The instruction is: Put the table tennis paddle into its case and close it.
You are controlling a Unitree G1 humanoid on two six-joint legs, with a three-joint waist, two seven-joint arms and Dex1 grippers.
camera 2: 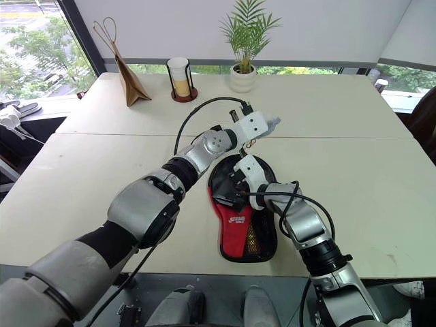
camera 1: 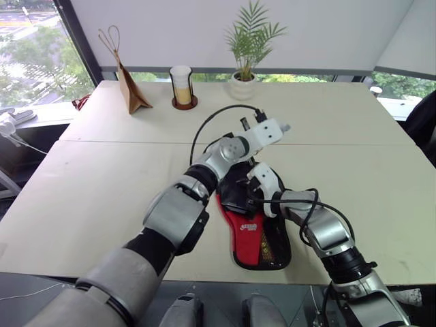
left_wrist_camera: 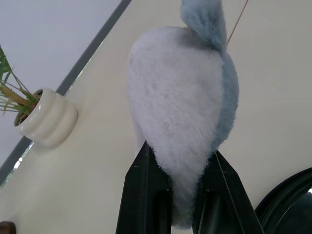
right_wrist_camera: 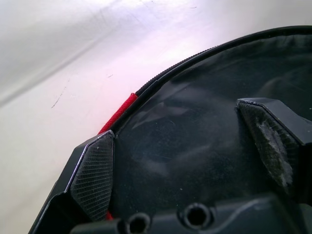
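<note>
Above the case [camera 1: 255, 235], left tool [left_wrist_camera: 183, 190] clamps the plush charm [left_wrist_camera: 180, 112]; right tool [right_wrist_camera: 190, 165] spread wide over it

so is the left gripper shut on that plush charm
Yes, shut: the left gripper has its jaws pinching the charm, above the case.

I'm at a pale table [camera 1: 95, 197] in daylight. Along its far edge: a potted plant [camera 1: 248, 51], a cup [camera 1: 182, 86] beside it, then a brown paper bag [camera 1: 129, 85]. Windows [camera 1: 30, 48] run behind the table.
</note>
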